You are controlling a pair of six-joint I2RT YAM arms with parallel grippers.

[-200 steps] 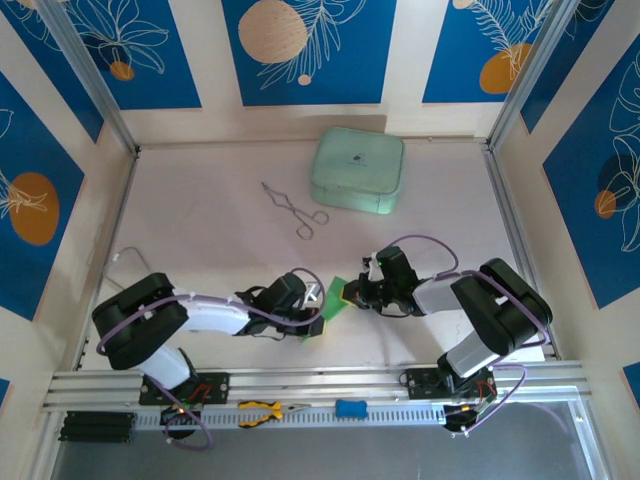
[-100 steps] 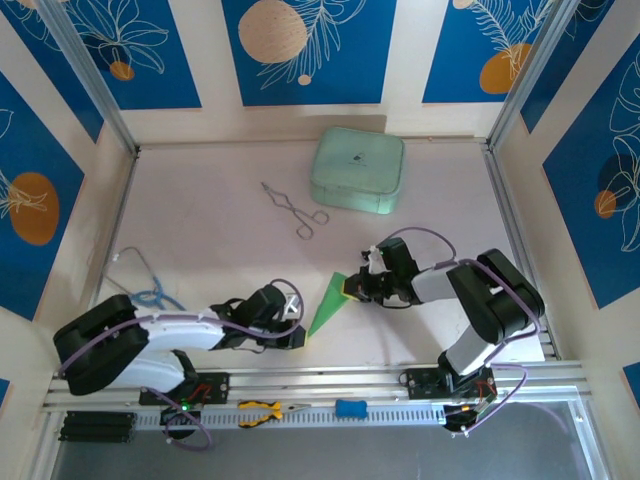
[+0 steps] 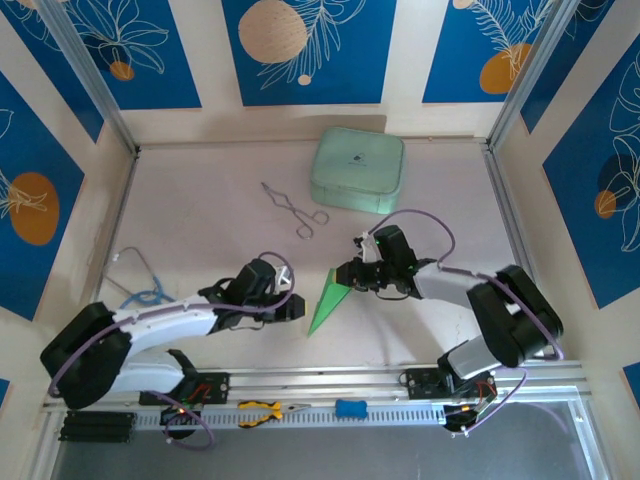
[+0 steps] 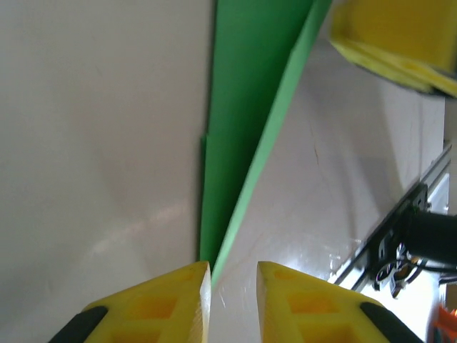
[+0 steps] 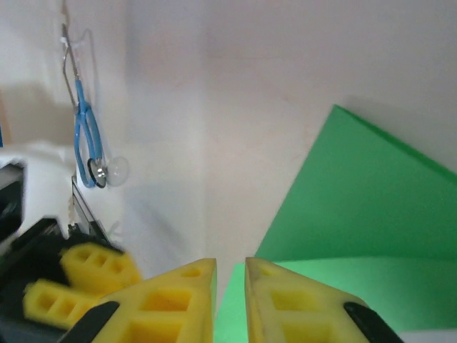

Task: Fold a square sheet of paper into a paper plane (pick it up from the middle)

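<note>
The paper plane (image 3: 323, 303) is a narrow bright green dart lying flat on the table between my two arms, its point toward the near edge. In the left wrist view the paper plane (image 4: 250, 121) runs away from my left gripper (image 4: 233, 275), whose jaws stand slightly open with the paper's tip just at their mouth. My left gripper (image 3: 298, 308) sits at the dart's left side. My right gripper (image 3: 343, 275) is at the wide far end. In the right wrist view the right gripper (image 5: 230, 270) is narrowly open over the green paper (image 5: 371, 207).
A pale mint-green case (image 3: 357, 170) stands at the back, metal tongs (image 3: 293, 207) to its left. A blue-handled tool (image 3: 148, 295) lies at the left, also seen as the blue-handled tool (image 5: 87, 139). Yellow pliers (image 3: 262, 409) and a blue piece (image 3: 350, 408) rest on the front rail.
Both grippers have parted their jaws a little. The left gripper moved back from the paper toward the left; the right one shifted farther up. The paper now lies flat.
</note>
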